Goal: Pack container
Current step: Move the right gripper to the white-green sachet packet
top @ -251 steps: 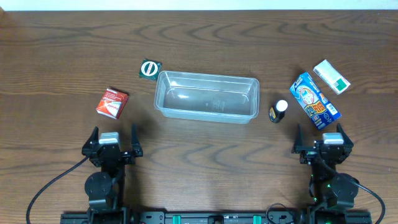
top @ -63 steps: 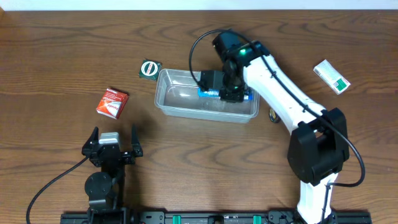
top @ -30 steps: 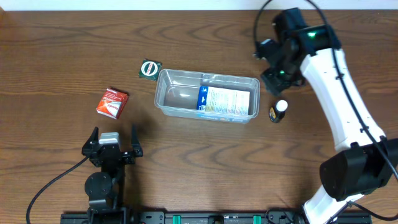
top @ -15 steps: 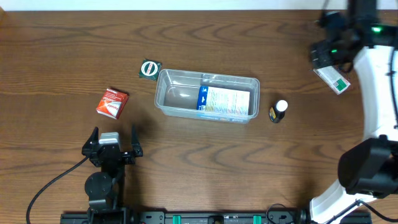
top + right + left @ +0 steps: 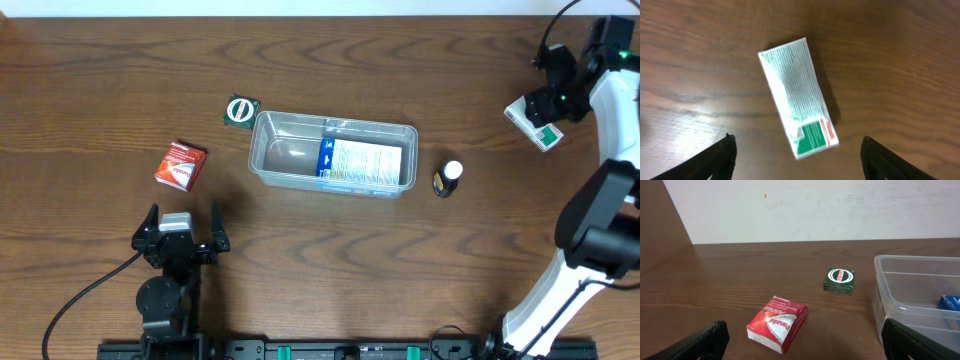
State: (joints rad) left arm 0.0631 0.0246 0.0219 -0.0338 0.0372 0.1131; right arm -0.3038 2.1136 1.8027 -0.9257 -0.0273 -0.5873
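Note:
The clear plastic container (image 5: pixel 333 152) sits mid-table with a blue box (image 5: pixel 362 162) lying in its right half; its left end shows in the left wrist view (image 5: pixel 920 300). My right gripper (image 5: pixel 556 98) is open and empty, hovering over a white and green packet (image 5: pixel 533 124) at the far right, which fills the right wrist view (image 5: pixel 797 97) between the spread fingers (image 5: pixel 797 159). My left gripper (image 5: pixel 180 232) is open and empty at the near left. A red Panadol box (image 5: pixel 180 165) and a small green tin (image 5: pixel 240 110) lie left of the container.
A small dark bottle with a white cap (image 5: pixel 448 178) stands just right of the container. The Panadol box (image 5: pixel 777 324) and green tin (image 5: pixel 839 280) lie ahead of the left gripper. A white wall runs along the table's far edge.
The right arm set the blue box in the container, let go, then swung up and right across the table to above the white and green packet. The left arm has not moved.

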